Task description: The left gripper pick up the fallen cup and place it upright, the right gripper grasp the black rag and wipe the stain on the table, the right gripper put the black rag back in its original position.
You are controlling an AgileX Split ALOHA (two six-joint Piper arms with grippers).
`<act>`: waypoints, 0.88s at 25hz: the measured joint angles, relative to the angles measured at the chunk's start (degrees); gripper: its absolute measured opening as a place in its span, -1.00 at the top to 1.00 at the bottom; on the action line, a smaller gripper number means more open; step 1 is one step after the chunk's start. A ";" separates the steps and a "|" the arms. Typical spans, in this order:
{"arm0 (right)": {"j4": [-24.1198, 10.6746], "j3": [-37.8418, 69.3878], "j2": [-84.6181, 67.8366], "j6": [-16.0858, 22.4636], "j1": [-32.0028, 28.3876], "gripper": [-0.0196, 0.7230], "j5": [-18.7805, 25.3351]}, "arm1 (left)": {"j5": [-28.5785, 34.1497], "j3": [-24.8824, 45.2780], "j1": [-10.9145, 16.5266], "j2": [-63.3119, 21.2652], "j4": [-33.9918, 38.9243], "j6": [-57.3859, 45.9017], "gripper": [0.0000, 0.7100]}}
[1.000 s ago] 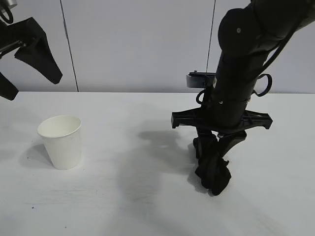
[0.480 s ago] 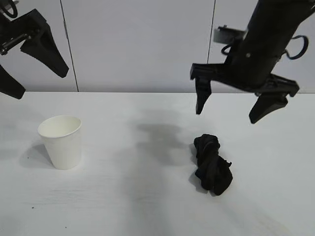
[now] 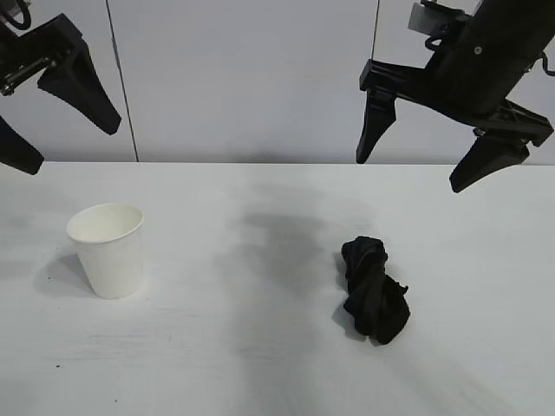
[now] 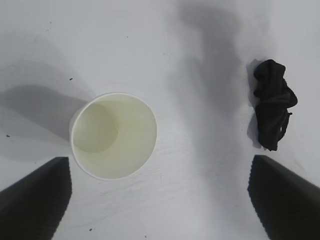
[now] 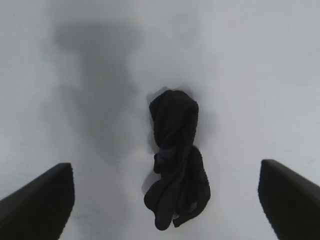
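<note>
On the near part of the white tabletop (image 3: 260, 364), the black rag (image 3: 374, 289) is seen lying as a twisted wad toward the right side, with nothing touching it. The same rag is shown from above in the right wrist view (image 5: 176, 158), flat on the bare surface between the two finger tips at the frame's edges. A little farther back and well apart to the left, the cup (image 3: 107, 250) is found standing upright, its open mouth turned upward; in the left wrist view its empty interior (image 4: 114, 135) is looked into from above. No stain can be made out on the tabletop. Beyond these, the right pincer (image 3: 432, 158) is held high above the surface behind the rag, its fingers spread wide and nothing between them. At the far left, the left pincer (image 3: 52, 143) is raised above the cup's side of the tabletop, its fingers likewise spread and empty.
</note>
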 joint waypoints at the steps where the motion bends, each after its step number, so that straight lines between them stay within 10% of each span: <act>1: 0.06 0.00 0.00 -0.02 0.05 -0.92 -0.05 | -0.19 0.00 0.00 0.00 0.00 -0.02 -0.94; 22: 0.11 0.00 0.86 -0.03 0.05 -0.92 -1.82 | 1.17 0.00 -0.06 0.33 -3.03 -0.20 -0.94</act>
